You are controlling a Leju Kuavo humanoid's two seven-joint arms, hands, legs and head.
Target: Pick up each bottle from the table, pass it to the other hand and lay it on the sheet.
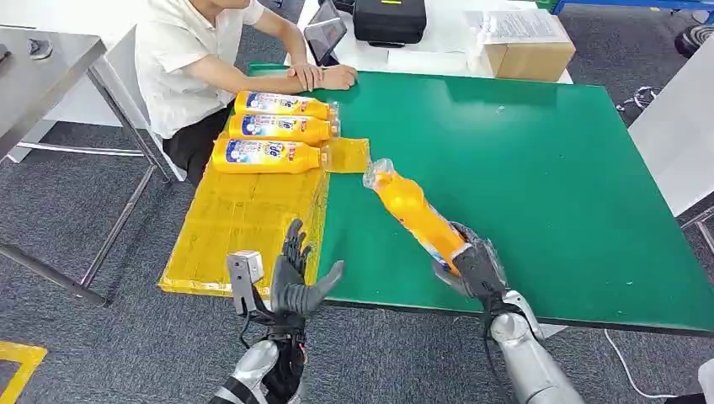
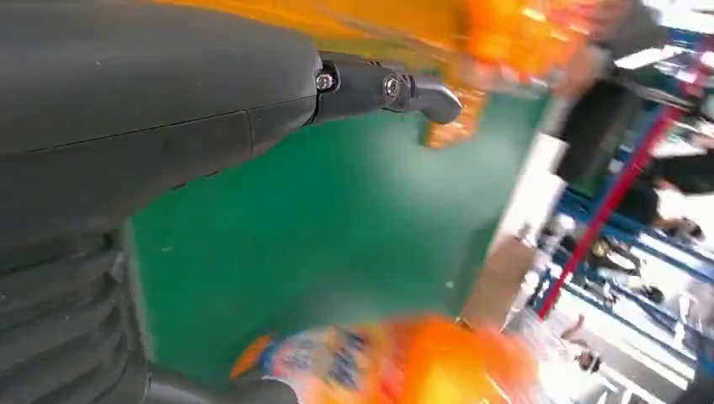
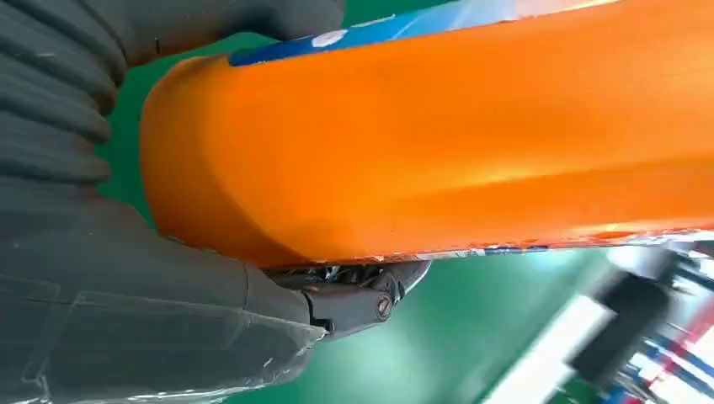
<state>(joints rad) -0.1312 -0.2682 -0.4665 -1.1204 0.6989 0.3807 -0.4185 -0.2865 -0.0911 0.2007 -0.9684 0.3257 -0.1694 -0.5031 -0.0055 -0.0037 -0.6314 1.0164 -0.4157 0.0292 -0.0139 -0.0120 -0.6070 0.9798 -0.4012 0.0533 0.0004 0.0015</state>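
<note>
My right hand [image 1: 474, 265] grips the base of an orange bottle [image 1: 414, 213] and holds it tilted above the green table [image 1: 547, 168], its wrapped cap pointing up and to the left. The right wrist view shows that orange bottle [image 3: 455, 126] lying across the hand [image 3: 135, 286]. My left hand [image 1: 296, 278] is open with fingers spread, over the near corner of the yellow sheet [image 1: 240, 223]. Three orange bottles [image 1: 269, 130] lie side by side at the sheet's far end. In the left wrist view the held bottle [image 2: 396, 362] appears blurred beyond my left hand [image 2: 168, 109].
A person in a white shirt [image 1: 189, 63] sits at the table's far left corner with hands by the bottles. A tablet [image 1: 325, 34], a black case [image 1: 389, 18] and a cardboard box [image 1: 526, 46] stand on a white table beyond. A grey table [image 1: 42, 67] is at the left.
</note>
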